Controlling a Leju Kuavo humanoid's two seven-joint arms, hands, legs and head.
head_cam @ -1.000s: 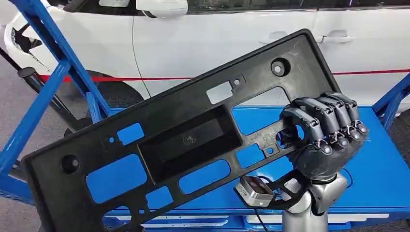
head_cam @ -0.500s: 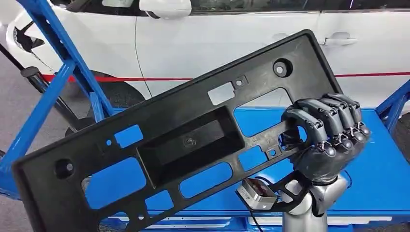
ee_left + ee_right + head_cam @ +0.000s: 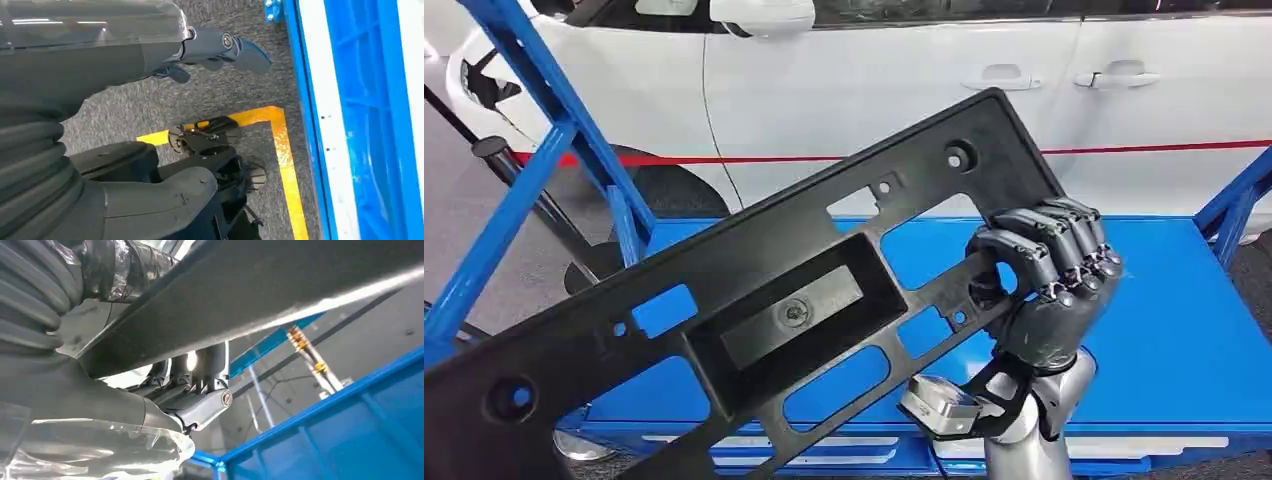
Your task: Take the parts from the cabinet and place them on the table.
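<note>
**Black panel held over the blue table**

The black panel (image 3: 754, 300) hangs tilted above the blue table (image 3: 1184, 330), gripped at one cutout by the right hand (image 3: 1044, 285). The left hand (image 3: 150, 55) holds nothing, its fingers loosely apart. A white car (image 3: 874, 80) stands behind.

The scene is seen from high in the head view, facing forward and down over the bench (image 3: 1184, 330). From the left wrist the floor (image 3: 150, 105) is looked down on. From the right wrist the part (image 3: 280, 285) is seen from below, very near. The part (image 3: 754, 290) is shared with the head view.
</note>
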